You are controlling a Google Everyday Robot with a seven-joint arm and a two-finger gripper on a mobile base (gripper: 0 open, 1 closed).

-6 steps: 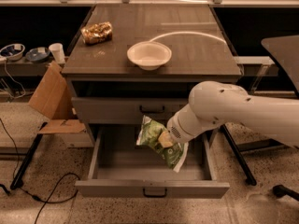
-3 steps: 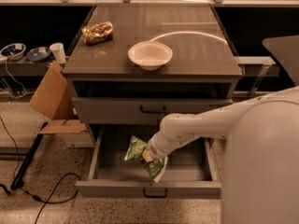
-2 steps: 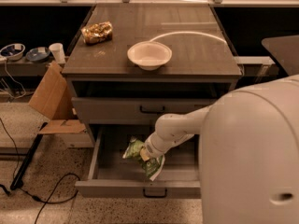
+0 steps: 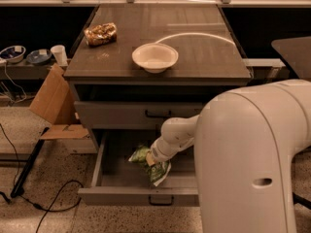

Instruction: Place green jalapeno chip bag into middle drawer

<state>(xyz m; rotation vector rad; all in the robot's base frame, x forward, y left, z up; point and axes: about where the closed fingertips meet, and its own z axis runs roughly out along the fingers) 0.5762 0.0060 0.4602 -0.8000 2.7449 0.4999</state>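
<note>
Low in the centre of the frame, the wide grey metal middle drawer [image 4: 99, 165] stands pulled well out from the cabinet, its dark bar handle [image 4: 161, 201] facing the camera. The crumpled green foil jalapeno chip bag [image 4: 158, 172] is inside the drawer's opening, below the level of the front rim and toward the middle of the compartment; whether it rests fully on the drawer floor cannot be told. The gripper [image 4: 153, 158] is down in the drawer at the end of the white robot arm [image 4: 177, 132], pressed right against the top of the bag. How far open the gripper is, and whether it has hold of the bag or has let go, cannot be told from this view. The like-handled grey drawer front [image 4: 121, 114] above is closed. On the dark cabinet top [image 4: 209, 57], toward the upper part of the frame, a white round bowl [image 4: 155, 57] and a shiny brown-gold snack bag [image 4: 100, 34] sit apart from each other and play no part. Assessment: transport is done and the bag is within the correct drawer. Outstanding, by judgement: confirmed release of the bag and withdrawal of the arm clear of the drawer.
</note>
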